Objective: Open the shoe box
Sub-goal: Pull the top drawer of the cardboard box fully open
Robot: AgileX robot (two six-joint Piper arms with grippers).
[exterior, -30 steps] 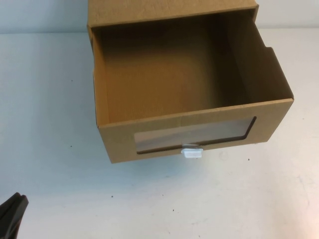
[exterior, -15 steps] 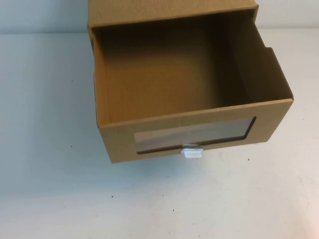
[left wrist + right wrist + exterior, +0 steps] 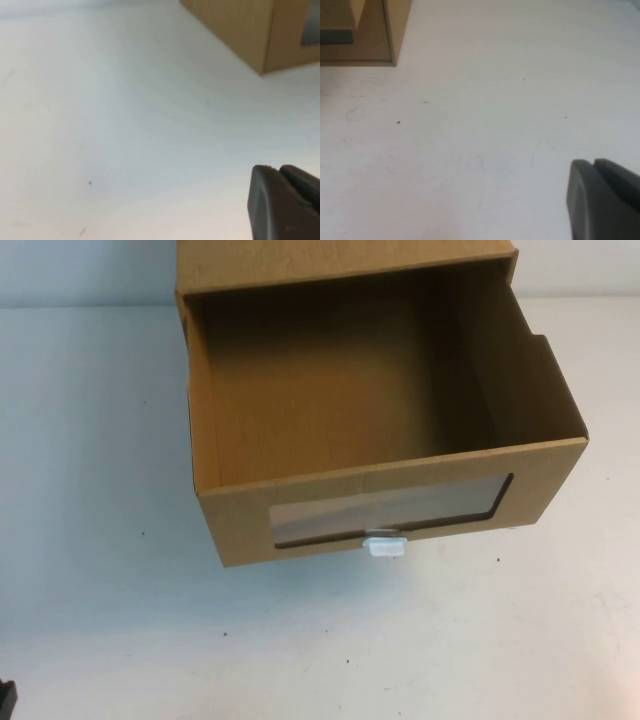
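Shoe box (image 3: 380, 410) stands at the far middle of the surface (image 3: 100, 620), its drawer already drawn out toward the robot and empty.
The left gripper (image 3: 277, 170) and the right gripper (image 3: 592, 162) are low near the front edge. The box is ahead of both and well apart. Both jaws are pressed together and hold nothing. The box is brown cardboard, and its front has a clear window and a white pull tab (image 3: 385, 545).

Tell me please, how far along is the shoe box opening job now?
Done: the drawer is slid out of the shoe box sleeve, its inside showing. In hand: nothing; the left gripper and the shut right gripper hang over the table, apart from the box. Remaining: apparently nothing.
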